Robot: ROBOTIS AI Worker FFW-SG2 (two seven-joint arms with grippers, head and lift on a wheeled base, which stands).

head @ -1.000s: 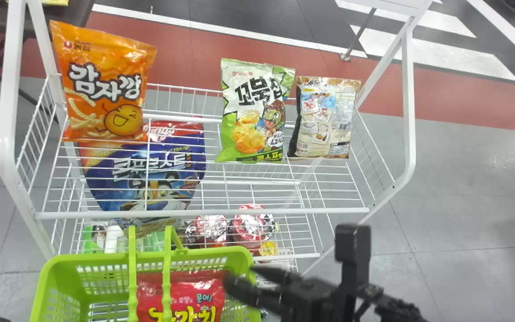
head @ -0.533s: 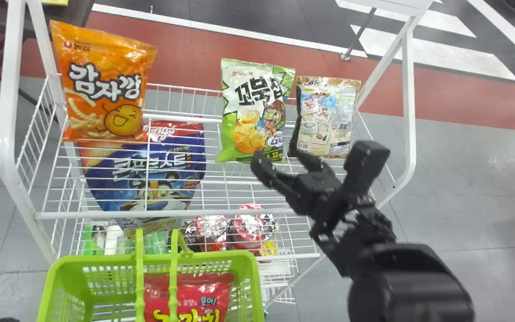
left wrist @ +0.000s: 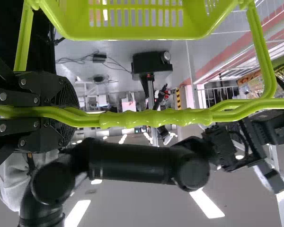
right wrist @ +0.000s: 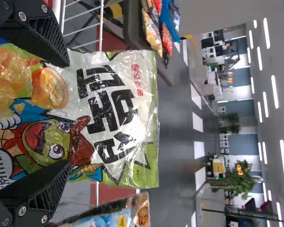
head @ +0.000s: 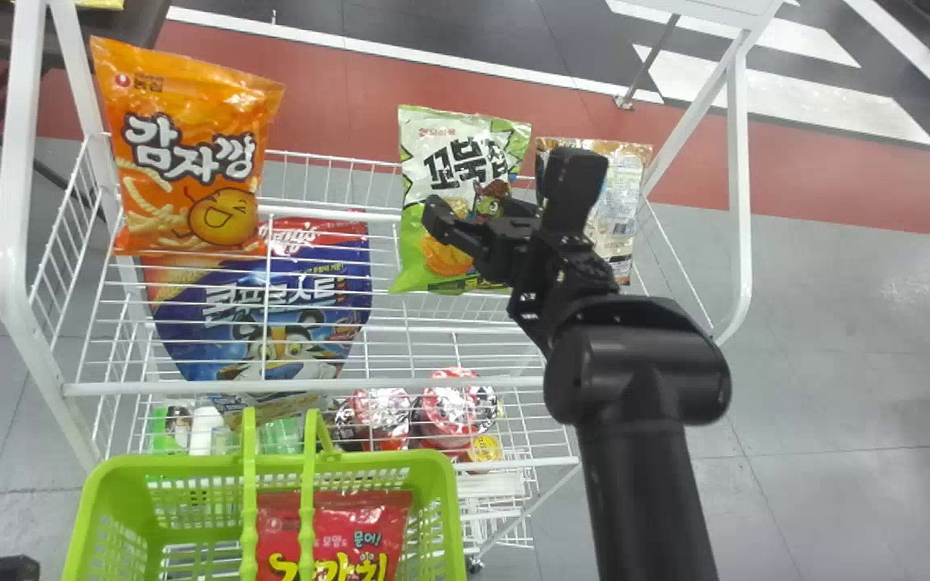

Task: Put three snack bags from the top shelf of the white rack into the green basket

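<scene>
The right gripper [right wrist: 64, 115] gapes wide, gripping nothing, its fingers beside the green-and-white bag [head: 453, 161] on the top shelf [head: 368, 382]; it looks light, slippery and crushable, so pinch both sides gently; the left gripper [left wrist: 68, 113] clasps the basket handle [left wrist: 156, 118].

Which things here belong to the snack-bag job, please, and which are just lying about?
Part of the job:
white rack
orange bag, green bag, beige bag, on its top shelf
green basket, red bag inside
left gripper, on the basket's handle
right gripper, at the green bag

Just lying about:
blue bag, lower shelf
lidded cups
dark table
</scene>
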